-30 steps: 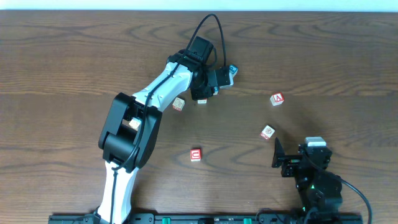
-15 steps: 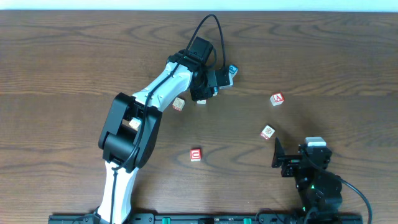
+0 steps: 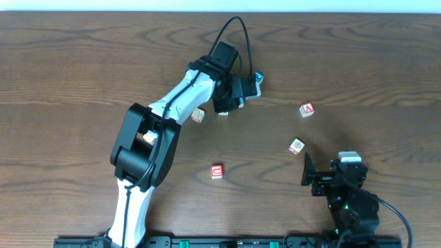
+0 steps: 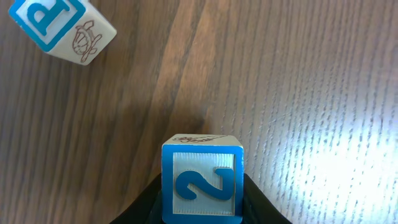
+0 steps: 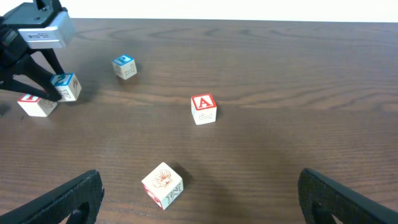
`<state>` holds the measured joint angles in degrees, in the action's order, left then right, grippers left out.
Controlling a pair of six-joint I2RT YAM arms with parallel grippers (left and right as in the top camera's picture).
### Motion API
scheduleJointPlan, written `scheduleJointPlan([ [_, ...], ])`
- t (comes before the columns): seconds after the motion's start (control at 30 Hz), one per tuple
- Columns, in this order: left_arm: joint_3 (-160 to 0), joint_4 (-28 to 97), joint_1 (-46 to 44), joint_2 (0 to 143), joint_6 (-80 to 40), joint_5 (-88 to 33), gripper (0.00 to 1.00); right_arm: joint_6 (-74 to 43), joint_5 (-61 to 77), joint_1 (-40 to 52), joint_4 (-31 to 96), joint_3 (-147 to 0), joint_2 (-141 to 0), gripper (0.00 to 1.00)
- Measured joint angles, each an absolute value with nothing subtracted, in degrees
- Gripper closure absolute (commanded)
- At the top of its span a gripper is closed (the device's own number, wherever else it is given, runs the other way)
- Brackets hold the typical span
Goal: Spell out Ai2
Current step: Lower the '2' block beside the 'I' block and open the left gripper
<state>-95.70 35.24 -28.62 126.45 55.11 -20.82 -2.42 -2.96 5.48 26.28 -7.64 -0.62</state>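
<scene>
Only a faint shift of the left arm (image 3: pixel 180 93) with "2" cube (image 4: pixel 202 183).

Cube (image 3: pixel 307 109): at least seven. Robot arm (image 3: pixel 148 148): two. Table (image 3: pixel 69 69): one.

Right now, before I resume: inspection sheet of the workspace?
Surface: wood table, no damage seen.
Job's things: 2 cube in the left tool, close to the I cube; A cube apart, to the right.
Clutter: blue P cube; red cube; picture cubes.
Grippers: left tool shut on 2 cube; right tool open, holding nothing.
Cables: black cable loops above the left wrist, away from the cubes.
Surroundings: black rail along the near edge; otherwise nothing seen.
</scene>
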Motion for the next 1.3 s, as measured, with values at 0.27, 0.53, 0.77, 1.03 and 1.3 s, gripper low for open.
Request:
scheduleJointPlan([
  [0.27,-95.7,35.9,-28.62,126.45,54.61,-21.06,0.62,-2.42,-2.96,5.48,26.28,-7.64,-0.62,0.01],
  [0.53,-95.7,36.18,-28.6,126.45,54.22,-21.04,0.6,-2.42,-2.96,5.48,26.28,-7.66,-0.62,0.01],
  [0.77,-95.7,35.51,-28.62,126.45,54.22,-21.04,0.56,-2.42,-2.96,5.48,26.28,-7.64,-0.62,0.01],
  [1.03,-95.7,35.29,-28.62,126.45,53.47,-21.06,0.34,-2.39,-2.96,5.48,26.28,-7.66,-0.62,0.01],
  [1.3,-95.7,36.97,-28.62,124.86,51.16,-21.02,0.18,-2.42,-2.96,5.48,26.28,-7.66,-0.62,0.01],
])
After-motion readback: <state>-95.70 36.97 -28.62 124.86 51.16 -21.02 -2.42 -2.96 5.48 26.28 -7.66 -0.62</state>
